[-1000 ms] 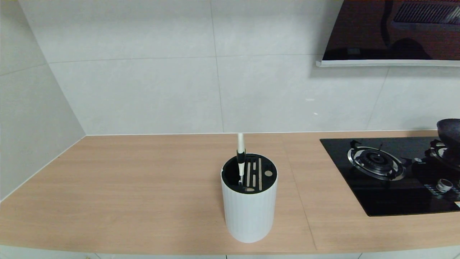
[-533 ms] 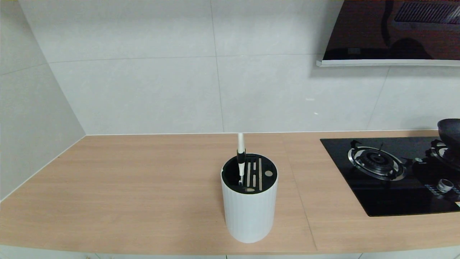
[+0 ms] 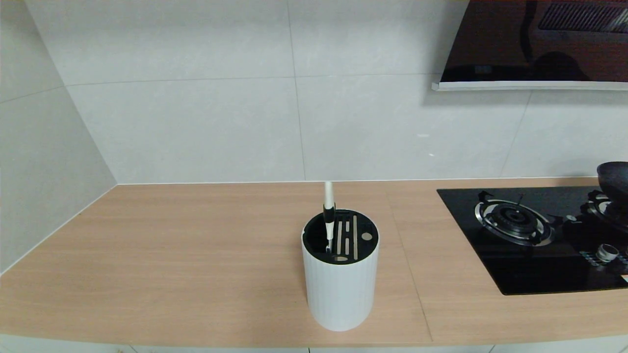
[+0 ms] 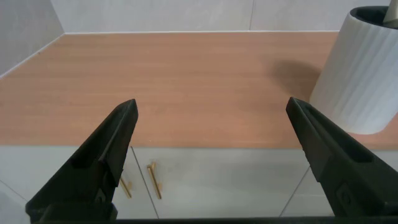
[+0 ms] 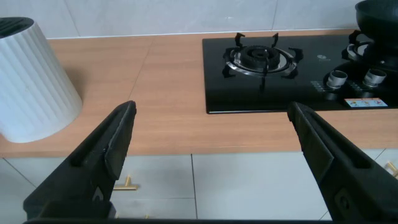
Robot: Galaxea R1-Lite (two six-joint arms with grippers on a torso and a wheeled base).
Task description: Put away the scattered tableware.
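A white ribbed holder (image 3: 340,284) stands upright on the wooden worktop (image 3: 196,255), near its front edge and about midway along it; its black top insert has several narrow slots and a round hole; a slim utensil (image 3: 328,215) with a white handle and a black band stands nearly upright in the left part of that insert, handle up and lower end down inside; to the right, well apart from the holder, a black gas hob (image 3: 530,245) is set into the worktop, with a dark pot (image 3: 613,179) on its far right burner and a dark range hood (image 3: 539,44) on the tiled wall above; the left tool (image 4: 211,109) hangs before the worktop's front edge with its two dark fingers spread wide and nothing between them, the holder (image 4: 364,74) off to one side and brass cabinet handles (image 4: 152,180) below the edge; the right tool (image 5: 211,112) is likewise spread wide and holds nothing, facing the worktop edge between the holder (image 5: 31,81) and the hob (image 5: 280,68).
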